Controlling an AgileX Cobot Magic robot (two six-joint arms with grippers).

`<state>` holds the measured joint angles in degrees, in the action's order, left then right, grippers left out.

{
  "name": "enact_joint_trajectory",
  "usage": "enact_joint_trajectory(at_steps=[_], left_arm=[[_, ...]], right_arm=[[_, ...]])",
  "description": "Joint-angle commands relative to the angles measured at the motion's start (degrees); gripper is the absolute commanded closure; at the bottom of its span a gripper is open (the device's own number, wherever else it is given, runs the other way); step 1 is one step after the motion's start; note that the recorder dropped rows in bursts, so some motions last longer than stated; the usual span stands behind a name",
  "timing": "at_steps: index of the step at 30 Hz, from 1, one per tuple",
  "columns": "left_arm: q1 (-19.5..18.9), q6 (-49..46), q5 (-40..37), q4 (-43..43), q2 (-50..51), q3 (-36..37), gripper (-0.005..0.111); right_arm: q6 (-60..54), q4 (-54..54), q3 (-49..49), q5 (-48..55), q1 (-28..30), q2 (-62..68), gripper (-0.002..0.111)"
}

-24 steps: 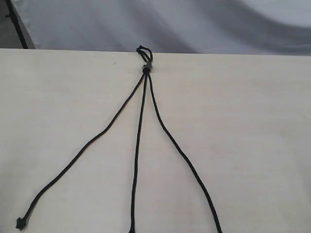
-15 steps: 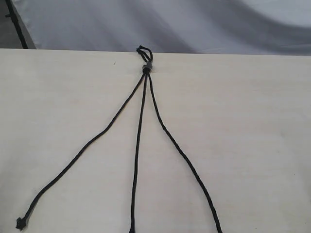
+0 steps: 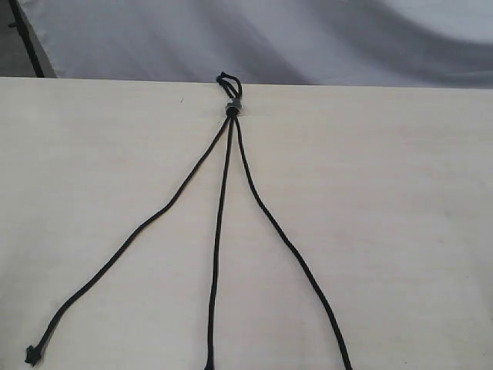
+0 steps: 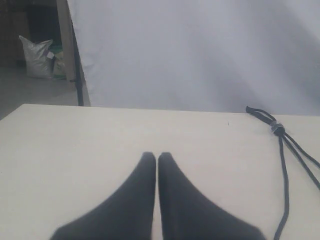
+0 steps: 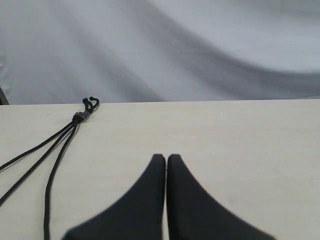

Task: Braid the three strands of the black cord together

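Observation:
The black cord lies on the pale table [image 3: 400, 200], its knot, small loop and greyish band [image 3: 231, 106] at the far edge. Three strands fan toward the near edge, uncrossed: the left strand [image 3: 139, 230] ends in a knotted tip [image 3: 31, 355], while the middle strand [image 3: 217, 247] and the right strand [image 3: 293, 250] run out of the picture. Neither gripper shows in the exterior view. In the left wrist view my left gripper [image 4: 157, 159] is shut and empty above bare table, the cord [image 4: 286, 165] off to one side. My right gripper [image 5: 166, 160] is likewise shut and empty, apart from the cord [image 5: 60, 145].
A grey-white cloth backdrop [image 3: 308, 38] hangs behind the table's far edge. A dark stand pole [image 4: 77, 75] and a grey sack [image 4: 36, 57] stand on the floor beyond the table's left corner.

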<state>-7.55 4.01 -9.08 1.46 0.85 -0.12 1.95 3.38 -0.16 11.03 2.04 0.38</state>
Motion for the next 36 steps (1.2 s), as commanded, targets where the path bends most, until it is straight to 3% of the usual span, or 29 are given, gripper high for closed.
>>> enact_joint_trajectory(at_steps=[1,4,6,11,15,17,21,28,33,36], left_arm=[[0.27,-0.11,-0.11,-0.23,-0.16,0.12,0.104],[0.27,1.95,5.7,-2.13,-0.16,0.12,0.104],[0.27,5.92,16.13,-3.3,-0.16,0.12,0.104],[0.27,26.62,40.67,-3.42,-0.16,0.12,0.104],[0.27,25.45,53.7,-3.2,-0.16,0.12,0.104],[0.27,19.34,49.35,-3.2,0.47,-2.16,0.105],[0.27,10.76,28.54,-3.2,8.42,-12.85,0.107],[0.27,8.67,13.96,-3.2,31.51,-21.09,0.107],[0.27,5.73,5.25,-3.2,45.5,-22.27,0.107],[0.27,5.22,4.74,-3.2,51.32,-22.27,0.107]], right_arm=[[-0.2,0.09,0.16,-1.89,-0.31,-0.38,0.106],[2.66,3.42,0.16,-6.84,-0.31,-0.38,0.106],[5.22,6.52,0.16,-12.5,-0.31,-0.38,0.106],[10.1,10.5,0.16,-31.9,-0.31,-0.38,0.106],[14.73,9.09,0.16,-44.33,-0.31,-0.38,0.106],[13.74,3.13,-0.27,-44.67,-0.31,-0.38,0.106],[13.64,-4.21,-8.52,-32.23,-0.31,4.2,0.108],[15.63,-9.73,-21.36,-14.76,-1.58,29.21,0.109],[15.16,-9.73,-28.25,-6.81,-9.36,49.11,0.109],[14.52,-9.73,-32.58,-5.04,-17.84,60.73,0.109]])
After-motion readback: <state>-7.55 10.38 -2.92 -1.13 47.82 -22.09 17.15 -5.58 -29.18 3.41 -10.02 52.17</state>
